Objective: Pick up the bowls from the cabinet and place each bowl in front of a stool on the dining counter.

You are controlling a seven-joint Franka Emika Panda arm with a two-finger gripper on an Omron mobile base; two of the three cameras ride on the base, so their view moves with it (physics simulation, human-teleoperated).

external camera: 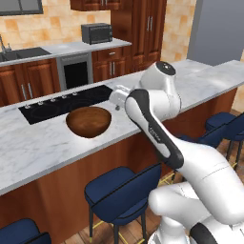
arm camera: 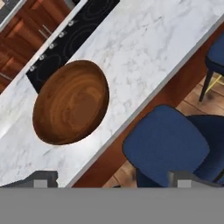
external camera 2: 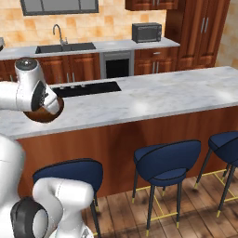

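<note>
The dark brown wooden bowl (arm camera: pixel 71 108) is set upright on the marble top of the dining counter (arm camera: pixel 144 48), just beside the black inset cooktop (arm camera: pixel 65 41) and a short way in from the counter's near edge. In the hand view it is seen ahead of the gripper (arm camera: pixel 113 178) and toward the left fingertip's side, well apart from both tips, with nothing touching it. The gripper's fingertips (arm camera: pixel 41 178) are spread wide, one near each lower corner of that view, and nothing is held between them. The bowl's hollow is turned upward and is bare inside.

In the left base view the bowl (external camera: pixel 88 121) is seen on the counter (external camera: pixel 43 143) to the left of the arm's wrist, close to it but clear of it. In the right base view the bowl (external camera 2: pixel 44 116) is largely covered by the arm's joint.

Below the counter edge, a navy stool (arm camera: pixel 168 148) is seen ahead of the right fingertip's side, so the bowl lies on the counter just beyond this stool (external camera: pixel 121 190). Further stools (external camera 2: pixel 167 162) are lined along the same side.
</note>
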